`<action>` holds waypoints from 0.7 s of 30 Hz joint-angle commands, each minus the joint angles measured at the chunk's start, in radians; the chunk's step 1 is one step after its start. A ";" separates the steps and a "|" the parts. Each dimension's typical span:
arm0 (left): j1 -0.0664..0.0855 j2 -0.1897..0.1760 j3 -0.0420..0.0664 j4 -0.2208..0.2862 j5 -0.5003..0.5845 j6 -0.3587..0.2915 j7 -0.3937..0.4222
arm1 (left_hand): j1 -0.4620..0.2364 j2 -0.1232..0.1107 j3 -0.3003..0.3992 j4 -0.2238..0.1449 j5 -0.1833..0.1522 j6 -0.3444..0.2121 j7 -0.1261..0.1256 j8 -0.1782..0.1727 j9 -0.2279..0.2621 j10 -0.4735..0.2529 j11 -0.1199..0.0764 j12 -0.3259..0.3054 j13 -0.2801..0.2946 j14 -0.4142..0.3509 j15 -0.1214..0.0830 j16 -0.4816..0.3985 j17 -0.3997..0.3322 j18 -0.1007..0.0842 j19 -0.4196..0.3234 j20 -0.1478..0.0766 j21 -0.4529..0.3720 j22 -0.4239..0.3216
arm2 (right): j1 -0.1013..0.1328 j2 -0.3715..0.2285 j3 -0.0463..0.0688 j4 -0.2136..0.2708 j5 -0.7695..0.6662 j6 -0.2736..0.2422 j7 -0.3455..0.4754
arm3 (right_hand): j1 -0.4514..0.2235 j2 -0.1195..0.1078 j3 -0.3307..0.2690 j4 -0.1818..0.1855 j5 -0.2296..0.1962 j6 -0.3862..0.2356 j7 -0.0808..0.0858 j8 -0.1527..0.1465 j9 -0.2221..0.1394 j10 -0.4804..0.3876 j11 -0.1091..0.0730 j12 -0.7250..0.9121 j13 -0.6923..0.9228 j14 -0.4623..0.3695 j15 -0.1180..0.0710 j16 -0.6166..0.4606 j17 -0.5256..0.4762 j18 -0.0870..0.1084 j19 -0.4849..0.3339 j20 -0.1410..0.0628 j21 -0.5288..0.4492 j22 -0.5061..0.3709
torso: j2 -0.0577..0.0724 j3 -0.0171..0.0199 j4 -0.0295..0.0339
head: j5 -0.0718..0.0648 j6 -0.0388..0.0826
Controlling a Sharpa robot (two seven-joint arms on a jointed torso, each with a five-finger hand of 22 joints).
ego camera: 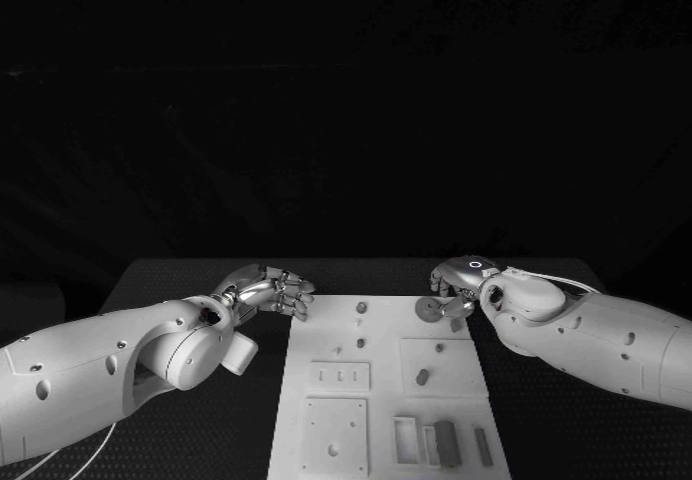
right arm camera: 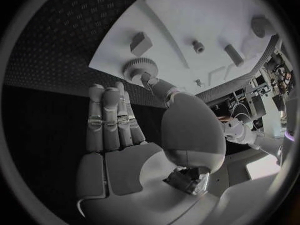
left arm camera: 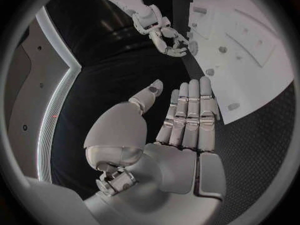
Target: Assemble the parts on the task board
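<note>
Gear (ego camera: 430, 309) is being touched by the right hand's thumb, fingers not yet closed on it, at the far right edge of the task board (ego camera: 378, 400). In the right wrist view the toothed disc (right arm camera: 139, 69) is sitting at the fingertips (right arm camera: 150, 80), just over the board's edge, the fingers lying straight and free.

Left hand (ego camera: 270, 291) is hovering at the board's far left corner, fingers together, holding nothing; in its own wrist view the fingers (left arm camera: 190, 110) are stretched flat toward the board corner, thumb apart.

Step in hand, judging: getting hold of the gear. Small pegs (ego camera: 361, 343) are standing on the board's far half; which one fits the gear cannot be told. Placing it well afterwards is meaning levelling the disc before lowering, lining its bore over the peg, and keeping the pinch light so teeth are not slipping. Left hand is having no part in this step. Grey blocks (ego camera: 446, 442) are lying in the near tray.
</note>
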 commanded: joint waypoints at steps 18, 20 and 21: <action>0.001 0.005 0.000 -0.002 0.001 0.013 0.007 | -0.008 -0.003 0.003 0.005 0.004 0.000 0.005 -0.008 -0.001 0.002 0.003 -0.009 0.002 0.007 0.002 -0.006 0.003 0.016 -0.002 -0.003 -0.004 0.002 | -0.004 0.026 0.000 -0.043 0.073 0.078 0.073 | -0.008 0.008 -0.018 0.011 -0.002 -0.007 -0.017 0.037 0.005 -0.275 -0.088 0.913 0.963 -0.080 -0.082 0.320 0.091 0.044 -0.029 -0.028 0.178 0.022 | -0.001 -0.0013 0.0000 | -0.002 -0.008; 0.001 0.005 0.000 -0.002 0.001 0.013 0.007 | -0.008 -0.003 0.003 0.006 0.004 0.000 0.005 -0.008 -0.001 0.002 0.003 -0.009 0.002 0.007 0.002 -0.006 0.003 0.016 -0.002 -0.003 -0.004 0.002 | -0.005 0.027 0.000 -0.042 0.075 0.082 0.075 | -0.009 0.010 -0.017 0.012 -0.003 -0.005 -0.017 0.038 0.006 -0.276 -0.088 0.929 0.959 -0.080 -0.082 0.331 0.094 0.044 -0.030 -0.028 0.182 0.022 | -0.001 -0.0015 0.0003 | -0.002 -0.008; 0.001 0.005 0.000 -0.003 0.001 0.013 0.007 | -0.008 -0.003 0.003 0.006 0.004 0.000 0.005 -0.008 -0.001 0.002 0.003 -0.009 0.002 0.007 0.002 -0.006 0.003 0.016 -0.002 -0.003 -0.005 0.002 | -0.005 0.027 0.000 -0.042 0.077 0.084 0.077 | -0.009 0.011 -0.017 0.012 -0.003 -0.004 -0.017 0.039 0.006 -0.276 -0.088 0.938 0.958 -0.079 -0.083 0.337 0.096 0.044 -0.029 -0.029 0.185 0.022 | -0.001 -0.0013 0.0002 | -0.001 -0.009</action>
